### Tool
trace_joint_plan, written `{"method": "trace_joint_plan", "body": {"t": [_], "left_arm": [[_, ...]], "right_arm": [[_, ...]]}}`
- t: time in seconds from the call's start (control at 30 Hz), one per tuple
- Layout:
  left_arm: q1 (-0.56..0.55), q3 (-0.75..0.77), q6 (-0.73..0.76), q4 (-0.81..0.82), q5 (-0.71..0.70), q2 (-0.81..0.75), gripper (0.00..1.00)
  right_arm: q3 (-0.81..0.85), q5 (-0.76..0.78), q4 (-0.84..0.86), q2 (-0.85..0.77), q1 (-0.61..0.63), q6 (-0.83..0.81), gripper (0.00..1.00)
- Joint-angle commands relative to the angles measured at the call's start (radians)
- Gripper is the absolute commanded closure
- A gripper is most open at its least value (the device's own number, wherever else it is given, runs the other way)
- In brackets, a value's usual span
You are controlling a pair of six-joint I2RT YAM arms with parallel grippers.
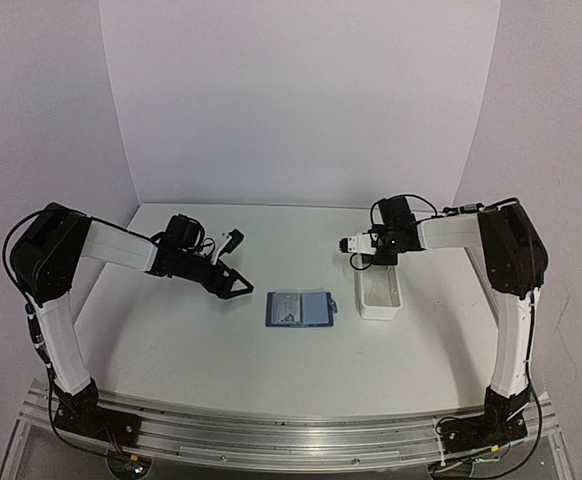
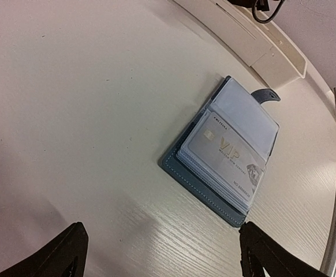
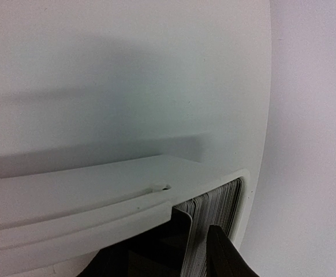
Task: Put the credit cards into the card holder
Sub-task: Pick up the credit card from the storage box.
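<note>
- While the left gripper (image 2: 162, 257) hung with its jaws spread wide and nothing between them, it pointed low across the table (image 1: 171, 350) at the holder (image 2: 246, 115), likely so it could steady the holder when needed.
- Down in the far end of the tray (image 3: 99, 202), the right gripper (image 1: 374, 264) had one dark finger (image 3: 224, 257) against a stack (image 3: 214, 210) of cards. Whether the jaws were pinching a card or only straddling the stack, I could not tell.
- That stack stood on edge, its thin striped edges facing up. This probably let a finger peel one card off the end rather than scrape it up from flat.
- Mid-table, the holder lay open and flat, just left of the tray and not touching it. That kept its slots facing up and within reach of both arms.
- Its cover was dark blue with pale stitching, the slots inside a lighter blue, and the tab (image 2: 266, 95) curled off the edge nearest the tray.
- One pale card (image 2: 228, 156) with gold "VIP" lettering lay on the holder's left half. Its far edge seemed to meet a slot, but I could not tell whether it was tucked in.
</note>
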Motion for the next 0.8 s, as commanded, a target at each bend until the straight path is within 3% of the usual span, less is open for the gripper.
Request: {"method": "trace_joint_plan", "body": {"t": [0.0,0.27,0.37,0.77], "left_arm": [[0.000,0.042,-0.010,0.007,-0.004,0.012,0.09],[0.002,0.038,-0.013,0.008,0.006,0.015,0.09],[0.003,0.036,-0.015,0.008,0.009,0.015,0.09],[0.003,0.033,-0.026,0.001,0.024,0.015,0.09]], "right_arm": [[-0.007,0.001,0.039,-0.012,0.007,0.010,0.60],[-0.013,-0.003,0.038,-0.037,0.005,0.036,0.73],[0.001,0.003,0.023,-0.038,0.005,0.061,0.99],[0.058,-0.031,-0.094,-0.045,0.003,0.124,1.00]]}}
